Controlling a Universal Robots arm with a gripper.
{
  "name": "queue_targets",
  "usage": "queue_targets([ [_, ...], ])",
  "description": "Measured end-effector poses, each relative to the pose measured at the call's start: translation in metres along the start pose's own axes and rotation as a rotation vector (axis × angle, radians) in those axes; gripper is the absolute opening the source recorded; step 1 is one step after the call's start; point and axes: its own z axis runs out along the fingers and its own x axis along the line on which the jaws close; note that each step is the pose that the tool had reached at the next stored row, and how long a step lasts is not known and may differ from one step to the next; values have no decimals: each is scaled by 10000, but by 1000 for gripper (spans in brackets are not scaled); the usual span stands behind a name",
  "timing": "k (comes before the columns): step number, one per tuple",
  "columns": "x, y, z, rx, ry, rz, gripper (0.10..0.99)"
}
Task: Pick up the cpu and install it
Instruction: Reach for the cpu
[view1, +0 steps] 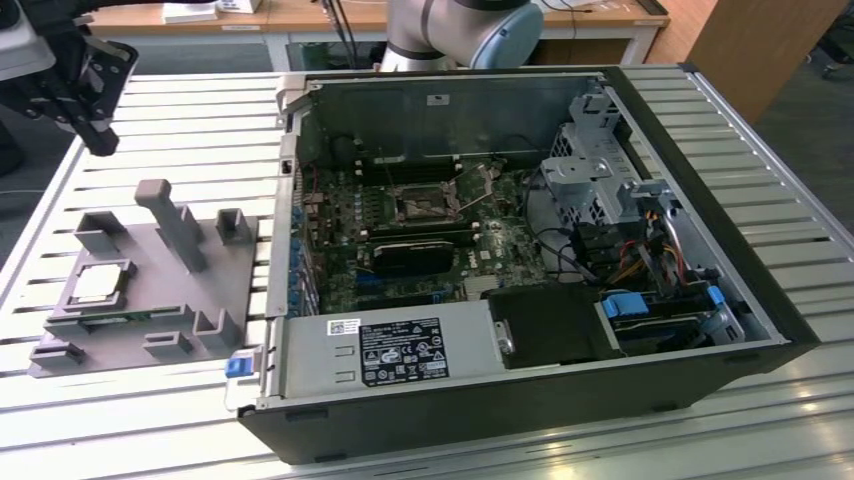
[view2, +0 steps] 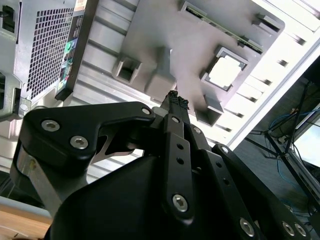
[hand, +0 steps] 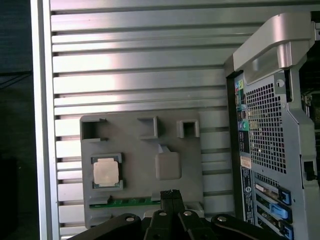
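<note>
The cpu (view1: 100, 283) is a small square chip with a silvery top. It lies flat in a square recess of the grey plastic tray (view1: 214, 300) at the exterior view's left. My gripper (view1: 99, 138) hangs high above the slatted table, over the tray. Both wrist views look down past it onto the tray, where the cpu (view2: 224, 71) (hand: 106, 172) rests untouched. The black fingertips (hand: 170, 194) (view2: 176, 102) are pressed together with nothing between them, so the gripper is shut and holds nothing. The black socket (view1: 424, 205) sits on the motherboard inside the open computer case.
The open computer case (view1: 694, 190) fills the middle and the exterior view's right, with tall walls, a power supply (view1: 387, 350) at the front and drive cages. The tray carries upright posts (view1: 171, 215). The arm's base (view1: 461, 30) stands behind the case.
</note>
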Motion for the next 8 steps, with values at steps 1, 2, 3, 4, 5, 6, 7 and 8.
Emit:
queue_targets([
  [1,5,0,0,0,0,0,106],
  [2,9,-1,0,0,0,0,106],
  [3,13,-1,1,0,-1,0,106],
  [4,18,-1,1,0,0,0,106],
  [5,21,-2,1,0,0,0,106],
  [6,26,-2,1,0,0,0,106],
  [7,29,-2,1,0,0,0,106],
  [8,33,-2,1,0,1,0,106],
])
